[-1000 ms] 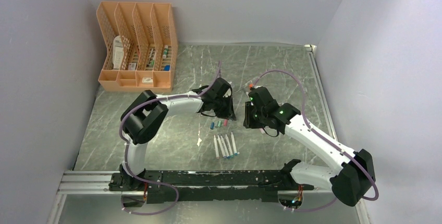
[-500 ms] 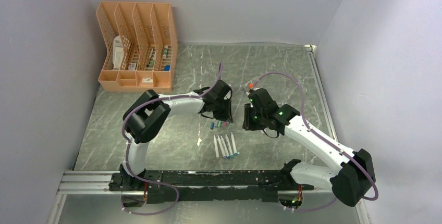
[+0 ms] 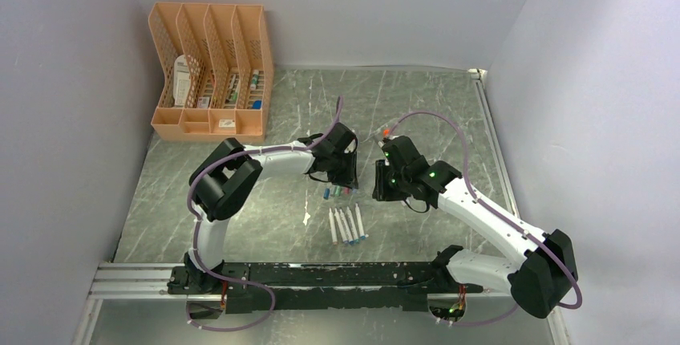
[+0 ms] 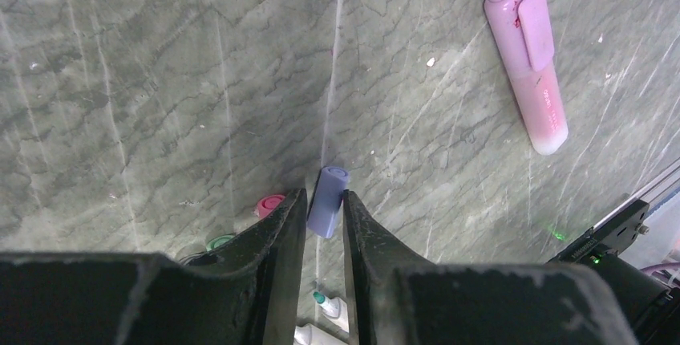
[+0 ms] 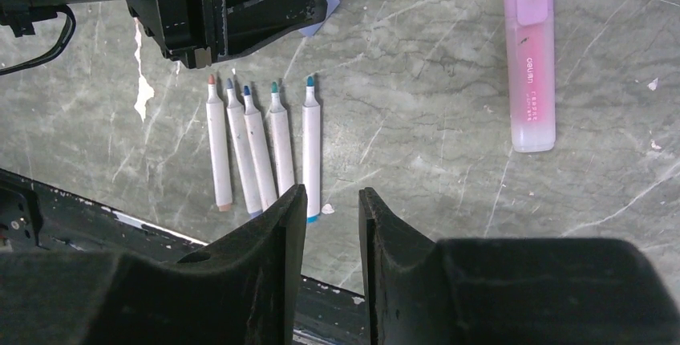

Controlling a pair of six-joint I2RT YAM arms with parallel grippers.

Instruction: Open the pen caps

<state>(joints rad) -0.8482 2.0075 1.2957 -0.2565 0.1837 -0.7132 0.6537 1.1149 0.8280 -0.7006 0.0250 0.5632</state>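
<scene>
Far left, well away from both sets of jaws, orange file rack (image 3: 210, 72) at the back of the bench (image 3: 449, 120), not part of this; left arm (image 3: 265, 160) reaches toward centre, left jaws low over the bench and set narrow, pale purple cap (image 4: 329, 197) right between the fingertips (image 4: 293, 204), tilted, seems down on the stone; cannot tell if they pinch it or only flank it, gaps too thin to read; my read is a set-down beside the other caps so pulled ones sit in one pile; pink cap (image 4: 270, 204) just outside one finger, touching or nearly, teal cap (image 4: 218, 241) beyond it, further from the jaws; top view shows that small cap cluster (image 3: 337, 191) just beside the left jaws on the base side; five white pen barrels (image 5: 261, 148) in a tidy side-by-side row, coloured tips bare and pointing toward the left jaws, so those read as done and parked clear; right jaws hover above the bench, narrow gap, nothing between them, pens on their left-arm side; pink highlighter (image 5: 529, 56) on the opposite side of the right jaws, well apart from the pens, lying flat, cap on, likely the one left to open; right jaws probably placed to take its body while the left pulls
</scene>
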